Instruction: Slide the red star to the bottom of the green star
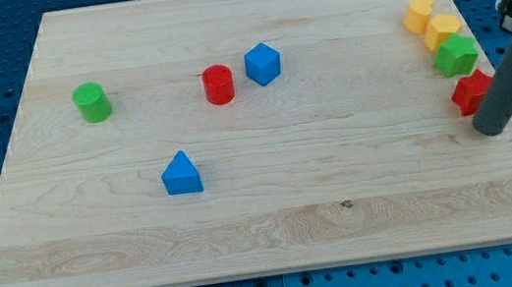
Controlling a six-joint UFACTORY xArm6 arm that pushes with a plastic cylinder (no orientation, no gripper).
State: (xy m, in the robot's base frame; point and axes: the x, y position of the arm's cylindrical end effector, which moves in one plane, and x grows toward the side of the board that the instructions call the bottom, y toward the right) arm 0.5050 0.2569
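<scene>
Nearest the view's bottom sat the blue triangle [181,173], alone on the wooden board [248,234], left of centre. At the far right, the dark rod [504,81] came down at a slant, and its tip [491,129] rested on the board nr the right edge, just below and a touch right of the red star [471,92]; rod overlapped the star's right side, so whether tip & star touched, couldn't tell. No jaws on this tool, just a plain rod, nothing clamped. Red star lay directly below the green star [456,56], the two close together, edges about meeting. Further up the same right-hand column, two yellow blocks: one [442,31] just above the green star, a hexagon, the other [419,14] above-left of it, a heart w/ a rounded top. Mid-board, the red cylinder [218,84] stood just left of the blue cube [263,63], a small gap between. Way over on the view's left, the green cylinder [91,102] stood by itself, well apart from everything else.
</scene>
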